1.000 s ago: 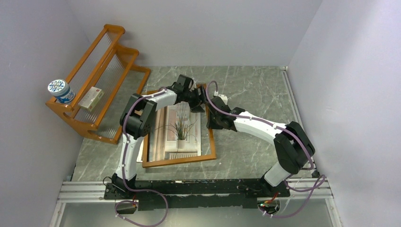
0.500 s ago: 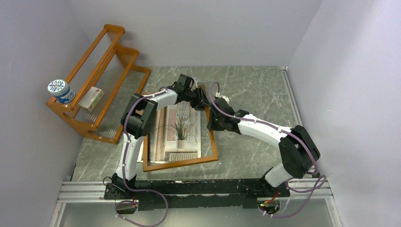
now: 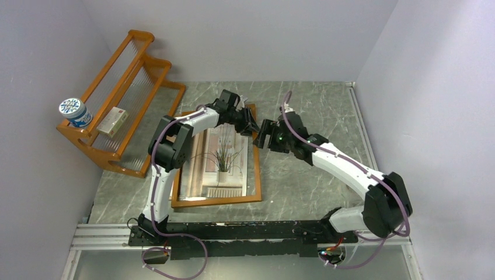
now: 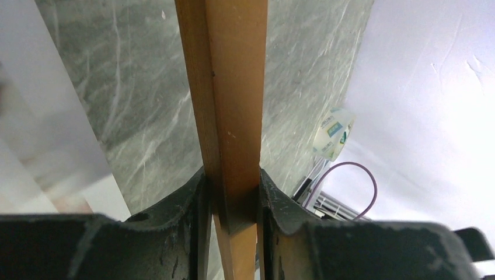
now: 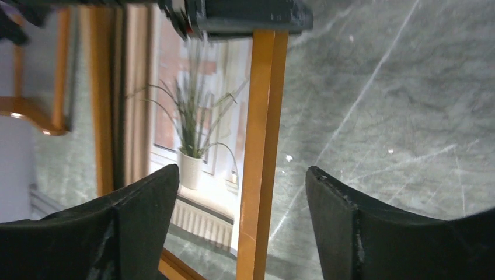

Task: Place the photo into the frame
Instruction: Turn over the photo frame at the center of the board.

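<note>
step: likely squaring frame (image 4: 233, 87) around photo (image 5: 195, 122)
left fingers (image 4: 190, 201): pinching frame rail
right fingers (image 5: 146, 201): gaping wide, rail between them
next: probably easing left off

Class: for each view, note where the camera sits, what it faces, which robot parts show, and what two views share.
Top external: above, behind the bases, facing down on frame and photo; left arm, right arm show.
Left wrist: on its arm, facing along the frame; left pincer clamps it.
Right wrist: on its arm, facing frame and photo; right pincer open.
Shared: both wrists show the frame.
</note>
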Motion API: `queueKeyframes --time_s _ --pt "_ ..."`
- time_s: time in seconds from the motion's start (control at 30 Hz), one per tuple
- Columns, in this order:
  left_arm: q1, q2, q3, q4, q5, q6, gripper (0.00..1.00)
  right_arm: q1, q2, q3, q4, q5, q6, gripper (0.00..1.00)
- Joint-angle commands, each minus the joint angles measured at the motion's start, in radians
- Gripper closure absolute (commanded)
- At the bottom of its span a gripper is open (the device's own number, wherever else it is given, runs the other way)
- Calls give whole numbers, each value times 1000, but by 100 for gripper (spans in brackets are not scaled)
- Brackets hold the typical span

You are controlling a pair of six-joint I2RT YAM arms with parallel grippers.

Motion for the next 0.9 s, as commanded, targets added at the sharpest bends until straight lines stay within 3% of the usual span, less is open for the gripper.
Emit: queueKeyframes --time_s 0.0,0.2,0.47,0.87 --pt "0 -144 43 -89 10 21 97 -69 -87 -29 109 -164 -9 13" --pt "2 -263 94 -263 -44 59 97 -149 -136 -38 189 -326 18 9" --pt "2 -410 173 -490 -198 104 97 -154 -149 -17 319 -516 59 7" --pt "2 -562 283 -515 -97 109 97 -154 -148 10 670 -802 285 5"
